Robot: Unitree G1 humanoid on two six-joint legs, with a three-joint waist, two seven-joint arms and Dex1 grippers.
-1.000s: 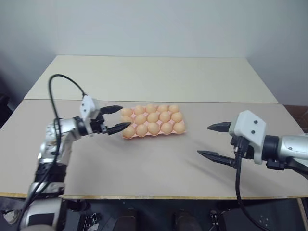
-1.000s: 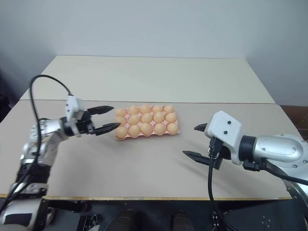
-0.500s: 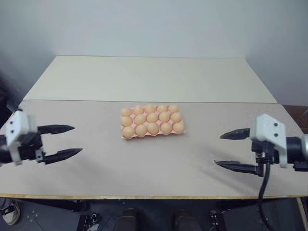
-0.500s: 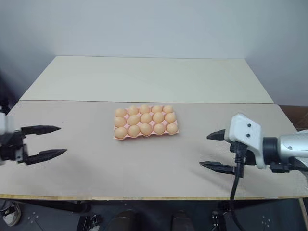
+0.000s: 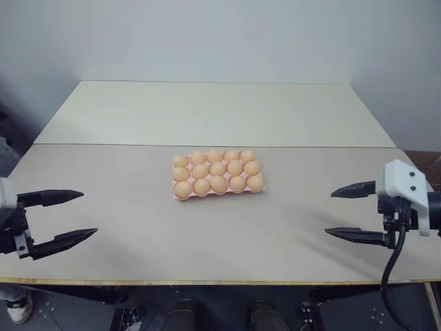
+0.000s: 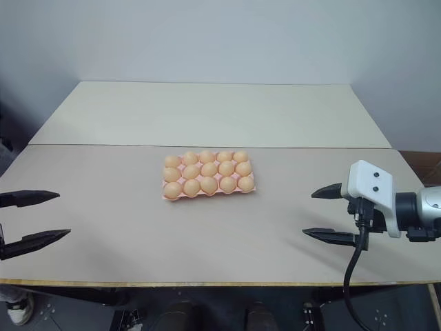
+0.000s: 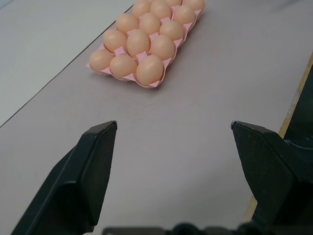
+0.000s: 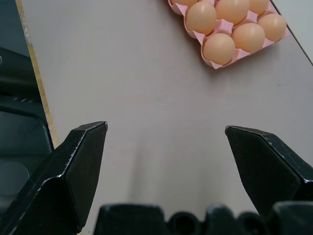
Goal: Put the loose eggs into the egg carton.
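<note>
The pink egg carton (image 5: 218, 194) lies flat in the middle of the table, and every cup I can see holds a light orange-tan egg (image 5: 218, 168). No egg lies outside the carton on the table. My left gripper (image 5: 89, 213) hovers open near the table's front left corner, far to the left of the carton, with nothing between its fingers. At the far right my right gripper (image 5: 329, 213) is also open and empty, its fingers pointing left toward the carton. The left wrist view shows the carton's (image 7: 93, 67) near end beyond the left gripper (image 7: 172, 126).
A second beige table (image 5: 213, 110) stands flush behind the near one, with a seam (image 5: 103, 144) between them. The wooden front edge (image 5: 207, 282) runs just below both grippers. A plain wall rises behind.
My left gripper has drawn back from the carton's left end to the front left of the table. The right gripper has slid further right. Both stayed open.
</note>
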